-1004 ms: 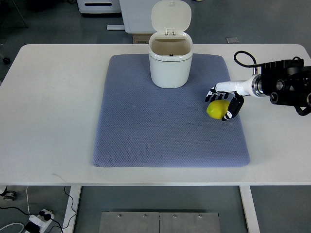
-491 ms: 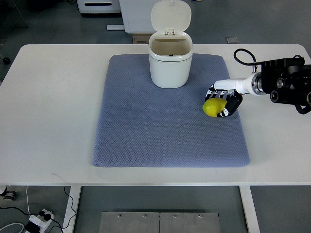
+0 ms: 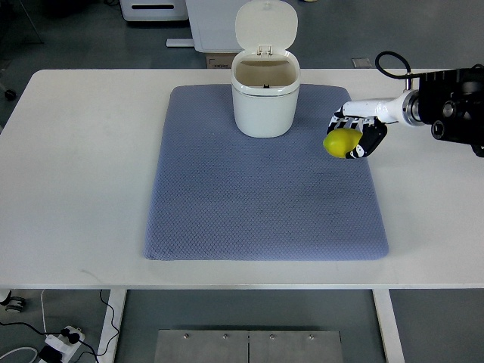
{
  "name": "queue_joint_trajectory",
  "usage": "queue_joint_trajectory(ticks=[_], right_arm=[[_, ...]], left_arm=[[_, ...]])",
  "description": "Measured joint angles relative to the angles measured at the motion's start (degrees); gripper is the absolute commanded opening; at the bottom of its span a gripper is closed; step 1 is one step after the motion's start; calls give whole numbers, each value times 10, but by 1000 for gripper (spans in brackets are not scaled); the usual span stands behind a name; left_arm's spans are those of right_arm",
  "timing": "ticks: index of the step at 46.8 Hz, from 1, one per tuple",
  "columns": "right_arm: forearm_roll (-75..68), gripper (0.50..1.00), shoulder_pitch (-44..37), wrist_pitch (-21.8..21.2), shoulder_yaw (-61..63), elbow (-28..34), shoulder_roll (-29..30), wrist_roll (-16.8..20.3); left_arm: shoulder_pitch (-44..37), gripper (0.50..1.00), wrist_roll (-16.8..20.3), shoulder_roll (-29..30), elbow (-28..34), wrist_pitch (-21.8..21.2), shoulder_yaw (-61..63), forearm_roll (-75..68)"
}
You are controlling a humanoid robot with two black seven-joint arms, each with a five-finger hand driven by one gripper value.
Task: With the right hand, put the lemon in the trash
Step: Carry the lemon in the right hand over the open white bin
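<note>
A yellow lemon [image 3: 341, 142] is held in my right hand [image 3: 355, 136], whose fingers are curled around it, above the right part of the blue-grey mat [image 3: 257, 197]. The right arm comes in from the right edge. A white trash bin [image 3: 265, 94] with its lid flipped up stands at the mat's far middle, to the left of the lemon. Its inside looks dark and I see nothing in it. The left arm does not show.
The mat lies on a white table [image 3: 76, 166]. A black cable loops above the right forearm [image 3: 446, 113]. Beyond the far table edge stand white furniture and a box on the floor.
The right hand closed around the lemon and raised it off the mat, moving it up the picture and slightly right, closer to the bin's level.
</note>
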State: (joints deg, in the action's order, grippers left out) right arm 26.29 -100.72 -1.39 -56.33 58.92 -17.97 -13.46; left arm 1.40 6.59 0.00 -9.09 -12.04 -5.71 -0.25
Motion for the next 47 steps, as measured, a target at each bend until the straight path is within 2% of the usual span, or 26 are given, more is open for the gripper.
queue_joint_trajectory(ticks=[20, 38, 47], right_arm=[[-9, 500, -46, -3, 44, -30, -18, 9], [-13, 500, -44, -10, 158, -55, -20, 47], [-18, 500, -22, -10, 233, -80, -16, 81]], left_arm=[[0, 1000, 0, 0, 0, 0, 0, 0], [0, 1000, 0, 0, 0, 0, 0, 0], [0, 1000, 0, 0, 0, 0, 0, 0]])
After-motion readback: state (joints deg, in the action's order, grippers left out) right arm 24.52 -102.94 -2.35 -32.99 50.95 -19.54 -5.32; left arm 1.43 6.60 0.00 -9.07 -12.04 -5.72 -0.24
